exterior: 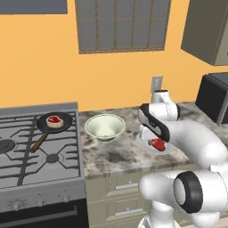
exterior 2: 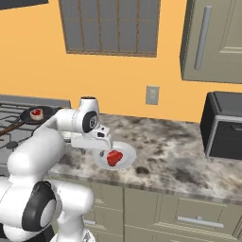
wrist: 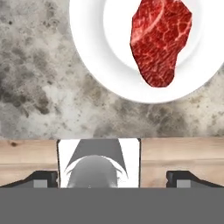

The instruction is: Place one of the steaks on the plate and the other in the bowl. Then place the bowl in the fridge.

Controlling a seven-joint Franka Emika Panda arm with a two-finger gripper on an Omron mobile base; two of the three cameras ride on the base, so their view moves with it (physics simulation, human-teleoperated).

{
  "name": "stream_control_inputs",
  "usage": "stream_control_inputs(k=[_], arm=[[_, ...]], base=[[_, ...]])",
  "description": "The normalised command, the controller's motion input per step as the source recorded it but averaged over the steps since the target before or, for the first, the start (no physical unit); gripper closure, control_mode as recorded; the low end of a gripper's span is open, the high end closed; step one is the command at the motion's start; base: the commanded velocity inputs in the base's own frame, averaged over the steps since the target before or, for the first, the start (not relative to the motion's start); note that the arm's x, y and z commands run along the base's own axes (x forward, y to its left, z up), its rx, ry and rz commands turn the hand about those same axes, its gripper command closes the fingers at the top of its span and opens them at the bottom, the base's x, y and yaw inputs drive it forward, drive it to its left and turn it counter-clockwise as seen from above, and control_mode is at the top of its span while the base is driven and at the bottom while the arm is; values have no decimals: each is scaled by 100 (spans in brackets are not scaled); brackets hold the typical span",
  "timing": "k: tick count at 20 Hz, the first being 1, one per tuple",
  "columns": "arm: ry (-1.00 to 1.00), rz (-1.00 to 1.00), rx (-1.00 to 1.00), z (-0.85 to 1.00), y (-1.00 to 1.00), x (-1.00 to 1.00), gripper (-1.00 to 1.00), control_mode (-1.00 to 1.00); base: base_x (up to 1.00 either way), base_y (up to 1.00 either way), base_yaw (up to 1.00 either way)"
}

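Note:
One raw-red steak lies on the white plate, which sits on the marble counter near its front edge. My gripper hovers just above the plate and this steak, open with nothing between its fingers. The other steak rests in a black frying pan on the stove at the left. The pale cream-green bowl stands empty on the counter between the pan and the plate. The fridge is out of view.
A gas stove takes up the left side. At the counter's far right stands a black microwave, with a grey wall cabinet above it. Drawers run below the counter's front edge.

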Motion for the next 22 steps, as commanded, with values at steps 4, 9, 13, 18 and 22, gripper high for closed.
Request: stream_control_inputs(k=[4, 9, 13, 18, 22], arm=[[-7, 0, 0, 50, 67, -95, -100, -100], [-18, -7, 0, 27, 9, -71, -100, -100], [-2, -3, 0, 6, -2, -3, -100, -100], [0, 0, 0, 0, 23, -1, -100, 100], [0, 0, 0, 0, 0, 0, -100, 100]], base=[[0, 0, 0], [0, 0, 0], [0, 0, 0], [0, 13, -1], [-1, 78, -1]])
